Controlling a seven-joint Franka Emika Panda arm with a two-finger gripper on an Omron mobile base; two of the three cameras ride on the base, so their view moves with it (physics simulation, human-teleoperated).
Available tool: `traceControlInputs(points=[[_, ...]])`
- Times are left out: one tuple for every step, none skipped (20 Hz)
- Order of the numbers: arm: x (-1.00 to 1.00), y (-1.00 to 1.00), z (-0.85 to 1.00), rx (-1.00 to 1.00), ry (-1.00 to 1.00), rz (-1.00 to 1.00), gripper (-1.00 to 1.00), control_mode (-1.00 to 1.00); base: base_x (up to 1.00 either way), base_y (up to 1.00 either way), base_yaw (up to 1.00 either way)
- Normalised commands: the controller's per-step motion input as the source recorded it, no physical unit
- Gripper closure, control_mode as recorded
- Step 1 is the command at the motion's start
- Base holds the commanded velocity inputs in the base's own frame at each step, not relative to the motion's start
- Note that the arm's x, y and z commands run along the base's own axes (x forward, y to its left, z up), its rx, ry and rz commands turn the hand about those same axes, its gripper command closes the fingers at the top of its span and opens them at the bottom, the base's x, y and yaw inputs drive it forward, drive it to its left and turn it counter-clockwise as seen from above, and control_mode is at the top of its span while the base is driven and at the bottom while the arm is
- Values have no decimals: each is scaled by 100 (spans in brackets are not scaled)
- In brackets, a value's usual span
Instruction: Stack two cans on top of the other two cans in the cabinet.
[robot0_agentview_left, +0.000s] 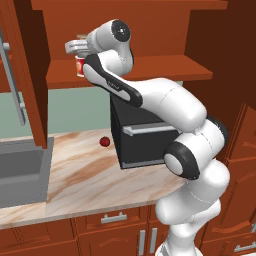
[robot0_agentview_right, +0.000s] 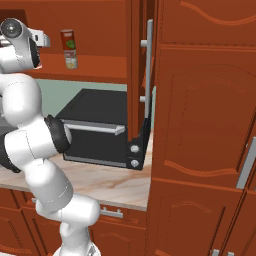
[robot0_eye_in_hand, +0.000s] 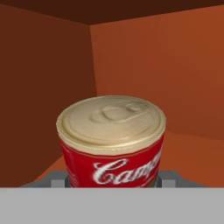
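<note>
One red can with white bands (robot0_agentview_left: 79, 66) is seen at the upper left of the left base view, on the cabinet (robot0_agentview_left: 150, 70) shelf, partly hidden behind the white arm; the gripper (robot0_agentview_left: 75, 47) sits directly above it. At the upper left of the right base view, a dark red-brown can with a green patch (robot0_agentview_right: 68, 41) is shown stacked on a pale can (robot0_agentview_right: 71, 61). At the centre of the hand view, the red can fills the foreground, the jaws clamped on its sides.
</note>
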Motion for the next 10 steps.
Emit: traceControlInputs(points=[[14, 17, 0, -2, 0, 0, 100, -100, 0, 0, 0], [16, 17, 0, -2, 0, 0, 100, -100, 0, 0, 0], [14, 13, 0, -1, 0, 0, 100, -100, 0, 0, 0], [13, 11, 0, -1, 0, 0, 100, -100, 0, 0, 0], [15, 11, 0, 0, 0, 0, 100, -100, 0, 0, 0], [14, 13, 0, 0, 0, 0, 100, -100, 0, 0, 0], [14, 13, 0, -1, 0, 0, 100, -100, 0, 0, 0], [15, 11, 0, -1, 0, 0, 100, -100, 0, 0, 0], [14, 6, 3, -2, 0, 0, 100, -100, 0, 0, 0], [8, 4, 12, -1, 0, 0, 100, -100, 0, 0, 0]])
